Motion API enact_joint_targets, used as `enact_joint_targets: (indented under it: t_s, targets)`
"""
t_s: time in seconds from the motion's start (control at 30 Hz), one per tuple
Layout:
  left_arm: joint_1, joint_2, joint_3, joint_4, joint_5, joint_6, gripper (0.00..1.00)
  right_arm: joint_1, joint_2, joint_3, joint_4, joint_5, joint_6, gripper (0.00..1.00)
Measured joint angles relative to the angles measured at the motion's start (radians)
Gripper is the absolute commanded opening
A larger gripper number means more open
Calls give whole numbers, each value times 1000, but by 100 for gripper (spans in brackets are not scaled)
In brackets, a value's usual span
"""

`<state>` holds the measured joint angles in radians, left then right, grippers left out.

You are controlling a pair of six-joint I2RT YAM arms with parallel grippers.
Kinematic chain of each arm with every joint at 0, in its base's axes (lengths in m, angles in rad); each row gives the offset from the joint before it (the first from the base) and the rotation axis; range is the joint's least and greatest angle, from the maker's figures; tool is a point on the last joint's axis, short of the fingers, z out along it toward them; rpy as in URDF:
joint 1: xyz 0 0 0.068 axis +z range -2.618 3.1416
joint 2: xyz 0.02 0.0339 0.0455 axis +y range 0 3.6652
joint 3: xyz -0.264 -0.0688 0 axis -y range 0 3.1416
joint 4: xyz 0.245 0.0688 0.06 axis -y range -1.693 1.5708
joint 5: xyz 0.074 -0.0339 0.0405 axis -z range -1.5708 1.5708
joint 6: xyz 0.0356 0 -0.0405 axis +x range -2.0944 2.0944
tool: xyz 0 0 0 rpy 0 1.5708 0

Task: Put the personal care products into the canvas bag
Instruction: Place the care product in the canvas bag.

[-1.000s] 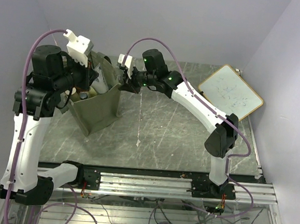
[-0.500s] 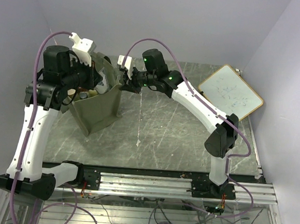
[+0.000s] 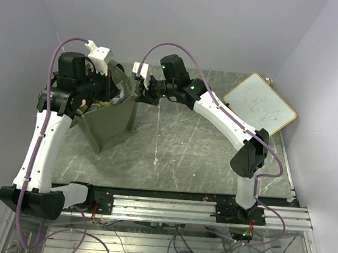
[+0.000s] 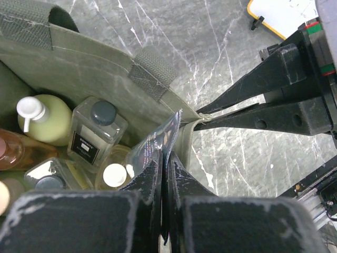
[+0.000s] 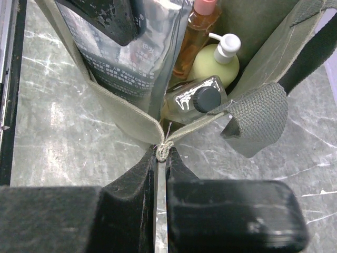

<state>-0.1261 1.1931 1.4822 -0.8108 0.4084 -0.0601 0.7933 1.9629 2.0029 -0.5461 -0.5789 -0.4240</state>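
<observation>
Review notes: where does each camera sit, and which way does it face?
Top external: above and behind the bases, looking down at the grey marbled table, olive-green canvas bag and wood-framed whiteboard; left arm and right arm show.
Left wrist: over the bag, looking down into it; own left gripper shut on a flat grey printed pouch.
Right wrist: beside the bag, facing its mouth; own right gripper shut on the bag's corner seam.
Shared: both wrist views show the yellow-green pump bottle.

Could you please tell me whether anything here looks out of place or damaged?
Nothing spilled or damaged. The canvas bag sits askew only because the right gripper pinches its rim corner; the left gripper holds a grey pouch inside.
</observation>
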Motion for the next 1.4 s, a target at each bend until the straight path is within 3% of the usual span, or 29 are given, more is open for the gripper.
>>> enact_joint_targets:
  t_s: [0.77,1.4]
  targets:
    - [0,44,-123,79,40,49,7,1,15,26,-7,-8,1,0]
    - [0,151,-113,-5,131,315,7,5,48,71,-17,-35,0,0]
